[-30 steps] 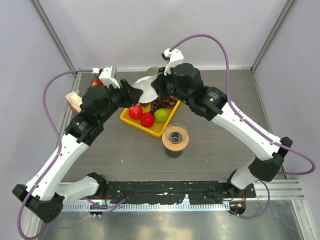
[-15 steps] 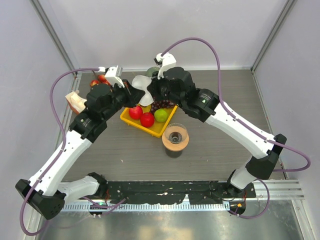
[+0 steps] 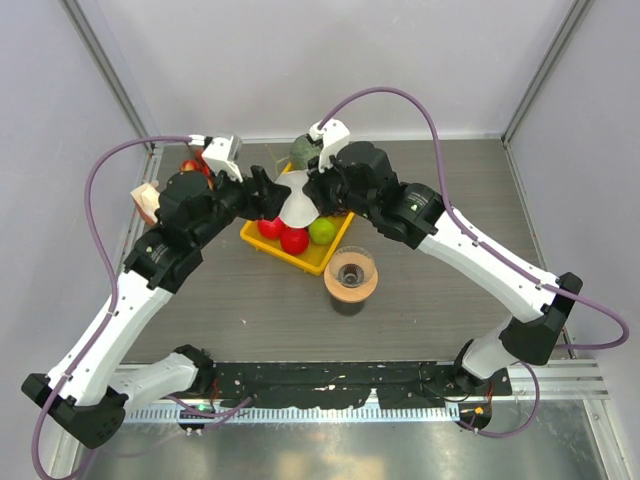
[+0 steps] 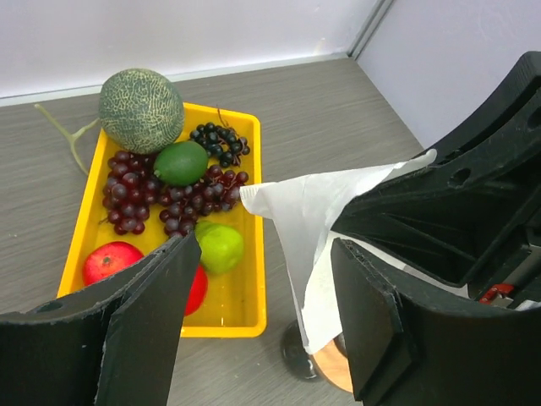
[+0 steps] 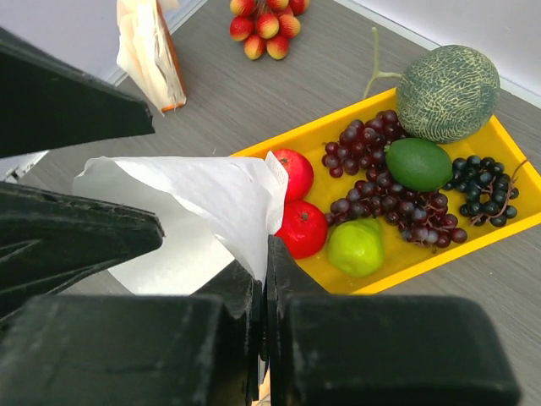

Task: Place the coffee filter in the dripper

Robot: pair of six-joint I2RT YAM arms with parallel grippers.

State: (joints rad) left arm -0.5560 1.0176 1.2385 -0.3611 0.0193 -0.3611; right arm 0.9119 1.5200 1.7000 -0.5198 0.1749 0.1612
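Observation:
The white coffee filter [image 3: 297, 206] hangs in the air over the yellow tray, spread partly into a cone. My right gripper [image 5: 265, 254] is shut on its edge, and the paper [image 5: 203, 211] fans out to the left of the pinch. My left gripper [image 4: 266, 296] is open, and the filter [image 4: 308, 220] hangs between its fingers, closer to the right one [image 4: 372, 330]. The clear dripper [image 3: 351, 268] sits on a tan wooden ring [image 3: 350, 290] just in front of the tray, right of and nearer than the filter. In the left wrist view the paper covers most of it.
The yellow tray [image 3: 316, 264] holds red apples [image 3: 294, 240], a green fruit [image 3: 321, 231], dark grapes [image 4: 139, 190] and a melon [image 4: 141, 110]. A beige bundle of papers [image 3: 147, 203] and a cluster of small red fruits [image 5: 266, 21] lie at the back left.
The right gripper and the filter have come nearer, over the tray. The left jaws, closer together half a second ago, now stand apart around the filter. The right grip is unchanged.

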